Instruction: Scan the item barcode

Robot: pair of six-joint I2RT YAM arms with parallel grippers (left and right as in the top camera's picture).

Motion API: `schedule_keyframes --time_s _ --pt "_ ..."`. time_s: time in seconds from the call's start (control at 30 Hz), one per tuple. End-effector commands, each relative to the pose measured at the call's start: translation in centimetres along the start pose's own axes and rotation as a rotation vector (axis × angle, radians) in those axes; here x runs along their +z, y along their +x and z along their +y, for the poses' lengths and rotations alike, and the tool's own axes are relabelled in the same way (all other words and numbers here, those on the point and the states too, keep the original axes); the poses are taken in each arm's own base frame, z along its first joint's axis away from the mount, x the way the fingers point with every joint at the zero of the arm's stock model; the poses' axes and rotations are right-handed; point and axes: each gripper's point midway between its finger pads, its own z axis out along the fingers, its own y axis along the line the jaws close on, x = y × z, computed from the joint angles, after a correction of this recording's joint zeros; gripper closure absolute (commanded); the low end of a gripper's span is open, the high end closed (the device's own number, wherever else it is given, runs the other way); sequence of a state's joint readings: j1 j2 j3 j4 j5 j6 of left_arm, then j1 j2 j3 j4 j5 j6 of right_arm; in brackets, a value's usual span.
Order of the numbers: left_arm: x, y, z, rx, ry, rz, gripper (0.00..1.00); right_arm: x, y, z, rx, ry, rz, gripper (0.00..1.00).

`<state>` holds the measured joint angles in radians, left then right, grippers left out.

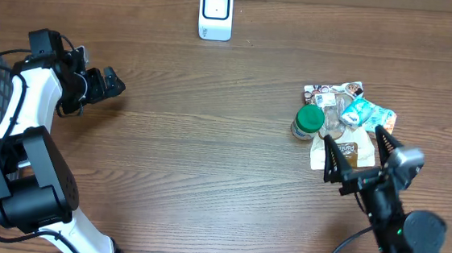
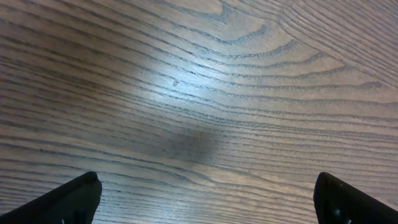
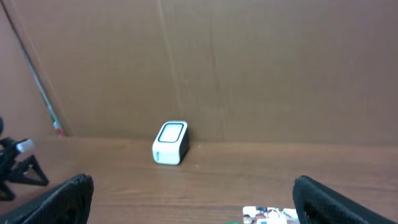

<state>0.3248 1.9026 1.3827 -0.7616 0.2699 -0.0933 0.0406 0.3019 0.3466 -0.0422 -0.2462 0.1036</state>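
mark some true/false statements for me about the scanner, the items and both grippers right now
1. The scanner stands near the far edge of the table, apart from the items. True.
2. The left gripper holds a pouch. False: it is open and empty, over bare wood.
3. The jar has a green lid and sits against the pouches. True.
4. The right gripper is shut. False: its jaws are wide open, right by the pile, holding nothing.
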Motion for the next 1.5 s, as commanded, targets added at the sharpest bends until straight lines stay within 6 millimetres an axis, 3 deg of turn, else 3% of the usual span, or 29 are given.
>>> schedule_keyframes --time_s 0.0,0.27,0.43,0.57,1.47 --pt "-0.1 -0.6 -0.5 0.035 0.011 -0.013 0.0 -0.5 1.8 -0.8 -0.018 0.026 -0.045 0.0" --pt "-0.1 -0.6 -0.5 0.035 0.011 -0.013 0.01 -1.1 5.2 -1.2 -0.04 0.01 -0.13 0.0" --pt "-0.1 -0.6 -0.5 0.036 0.011 -0.013 0.01 -1.5 6.9 -1.6 -0.021 0.029 -0.07 0.0" --pt "-0.2 -0.6 -0.5 0.036 0.011 -0.013 0.0 -1.5 10.0 -2.1 0.016 0.051 0.055 0.0" --pt "-0.2 -0.6 -0.6 0.039 0.012 -0.015 0.0 -1.4 10.0 -1.9 0.015 0.041 0.053 0.0"
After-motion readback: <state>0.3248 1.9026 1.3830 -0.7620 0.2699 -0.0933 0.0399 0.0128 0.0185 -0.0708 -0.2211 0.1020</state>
